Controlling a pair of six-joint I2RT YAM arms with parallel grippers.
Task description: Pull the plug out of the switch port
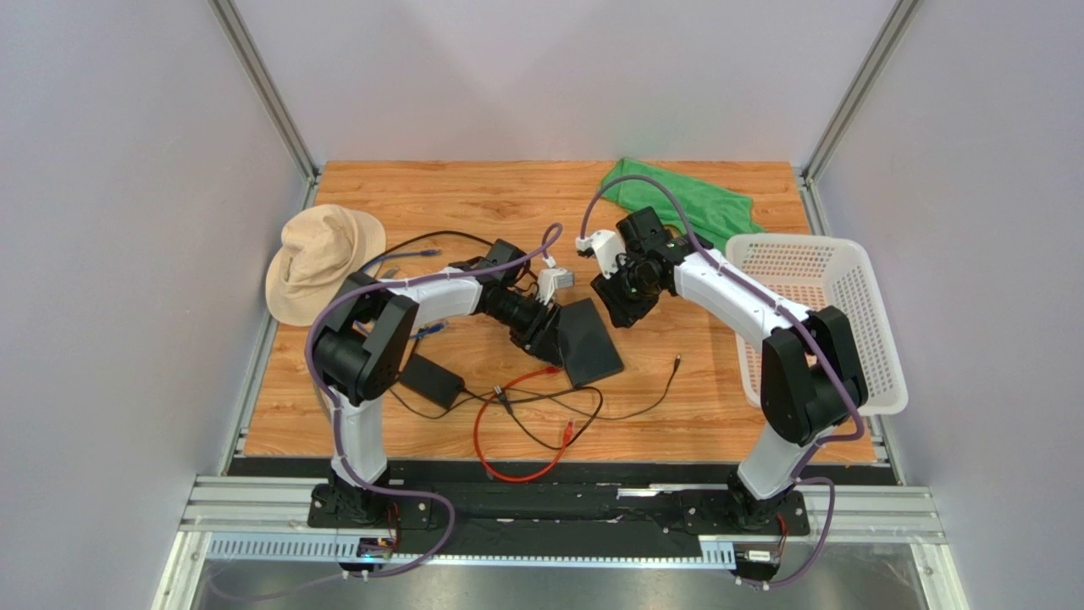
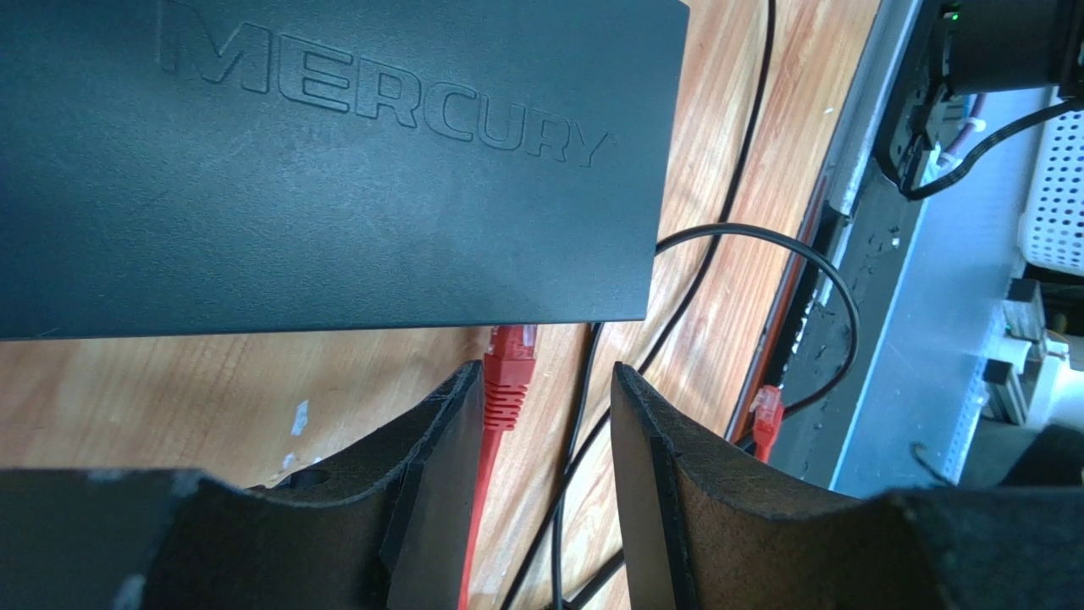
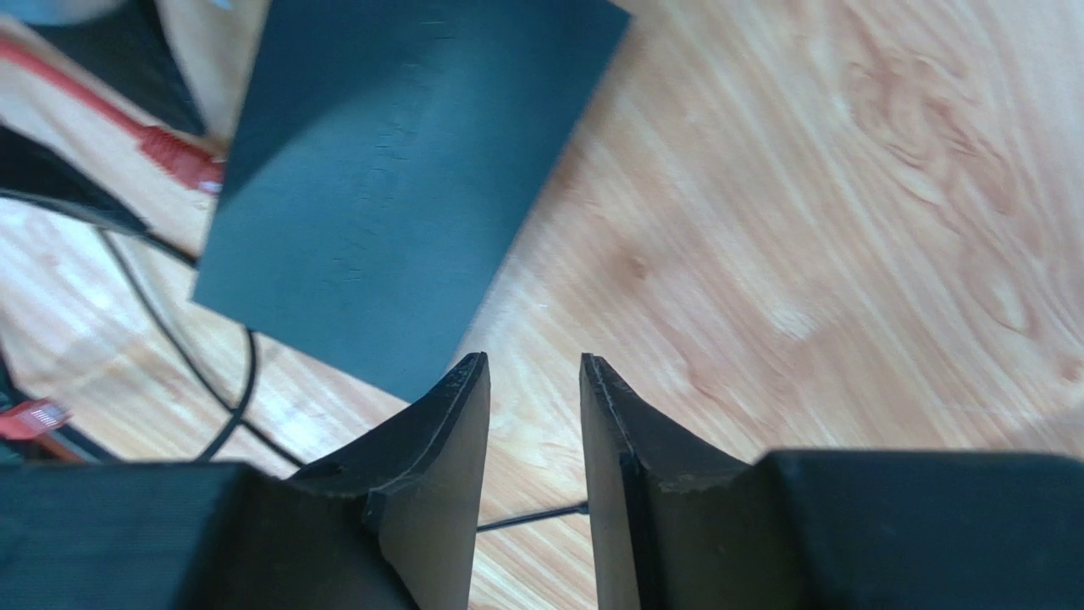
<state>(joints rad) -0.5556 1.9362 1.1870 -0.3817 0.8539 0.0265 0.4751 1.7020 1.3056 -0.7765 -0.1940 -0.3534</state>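
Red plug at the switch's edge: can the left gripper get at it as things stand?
Likely yes: the left gripper is open, and the red plug at the switch sits between its jaws, nothing blocking.

Left gripper (image 2: 547,381) fingers apart around red plug (image 2: 512,362) at switch (image 2: 331,153) edge. Black cables (image 2: 694,273) crowd just beside it. Switch's other side: open table (image 3: 827,191) by right gripper (image 3: 535,369).

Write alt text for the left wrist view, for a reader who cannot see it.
A red plastic network plug sits in the near edge of a flat black rectangular box embossed MERCURY, its red cable running down between the open black fingers of the left end effector. Thin black cables cross the wooden table beyond.
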